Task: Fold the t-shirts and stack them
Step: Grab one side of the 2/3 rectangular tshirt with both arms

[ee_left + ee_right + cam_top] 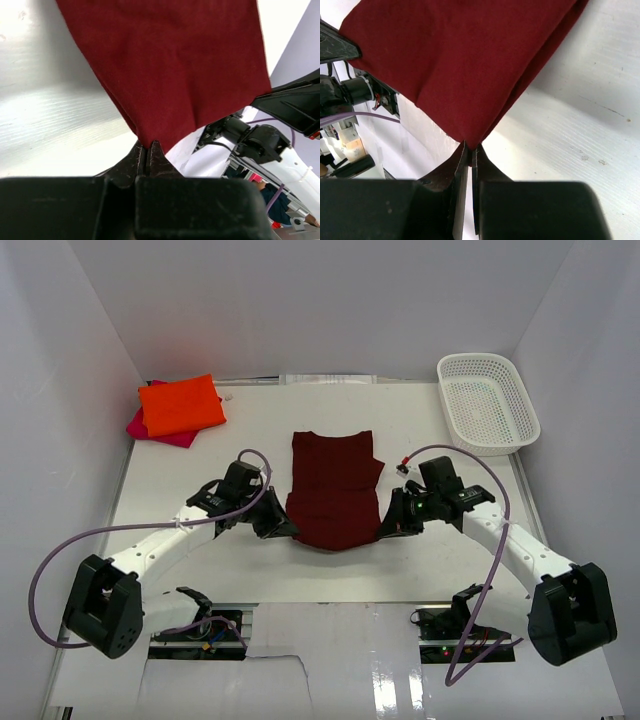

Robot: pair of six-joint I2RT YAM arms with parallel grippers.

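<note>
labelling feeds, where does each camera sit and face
top external: above and behind, looking down on the left arm, right arm and the dark maroon-red cloth t-shirt
left wrist: on the left arm, looking along the left gripper, shut on a shirt corner
right wrist: likewise, right gripper
shared: both wrists see that shirt

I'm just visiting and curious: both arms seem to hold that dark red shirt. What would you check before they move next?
1. Left fingers shut on a near corner of the maroon shirt: ok.
2. Right fingers shut on the other near corner: ok.
3. Both corners raised evenly: cannot tell.
4. Shirt edges straight: not ok, a flap juts out on its right side.
5. Orange shirt, folded on the pink shirt, apart from the maroon one: ok.
</note>
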